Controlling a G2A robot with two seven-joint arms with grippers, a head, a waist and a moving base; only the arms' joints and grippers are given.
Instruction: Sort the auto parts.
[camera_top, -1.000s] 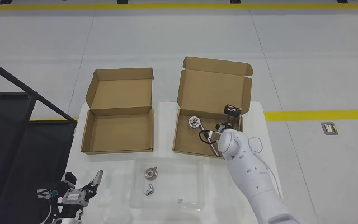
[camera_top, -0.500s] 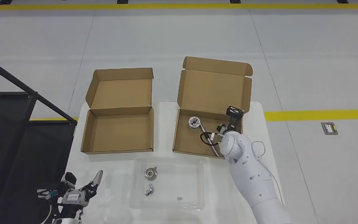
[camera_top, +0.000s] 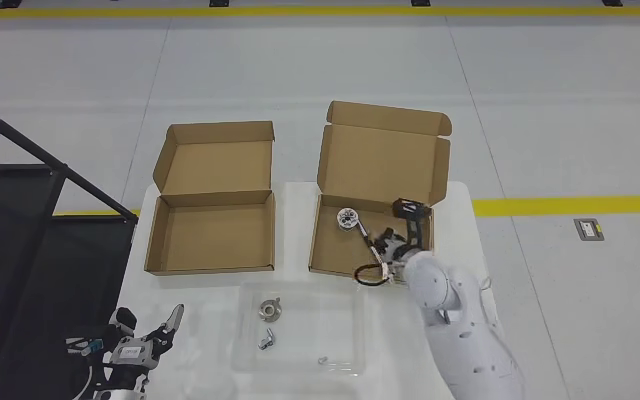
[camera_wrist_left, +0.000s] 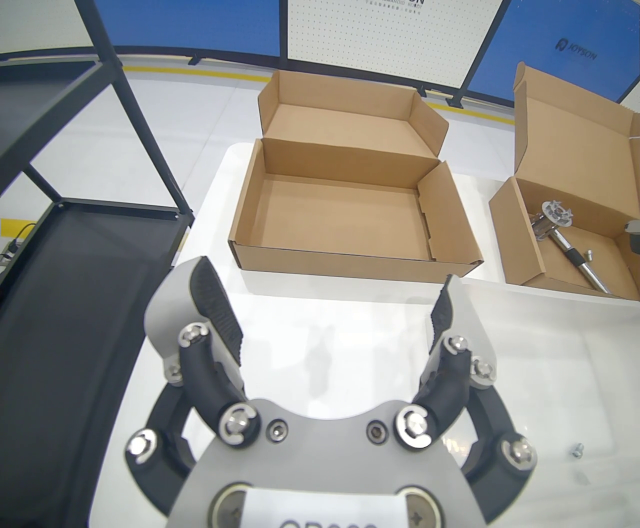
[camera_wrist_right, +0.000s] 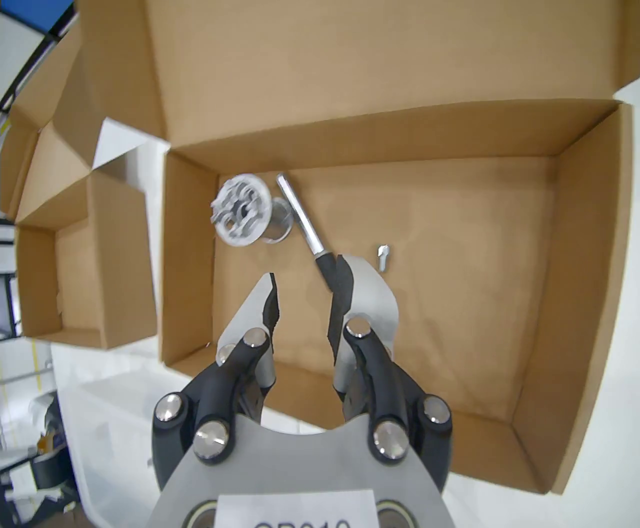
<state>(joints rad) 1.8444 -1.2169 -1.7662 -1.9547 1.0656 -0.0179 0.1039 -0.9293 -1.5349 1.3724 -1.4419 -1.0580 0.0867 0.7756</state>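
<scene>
A logo (camera_wrist_left: 576, 46) marks the blue panel (camera_wrist_left: 545, 75); wrist labels (camera_wrist_left: 325, 507) are cut off.

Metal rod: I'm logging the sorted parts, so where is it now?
In the right wrist view, the metal rod lies in the right-hand cardboard box, beside the round finned part, its dark middle band by the right gripper.

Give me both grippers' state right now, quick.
Left gripper: open, holding nothing.
Right gripper: open, holding nothing, over the cardboard box with parts in it.

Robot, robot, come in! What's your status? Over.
Left gripper open over table. Right gripper open over right box. Rod, hub, bolt inside; three parts in tray. Nothing blocking.
</scene>
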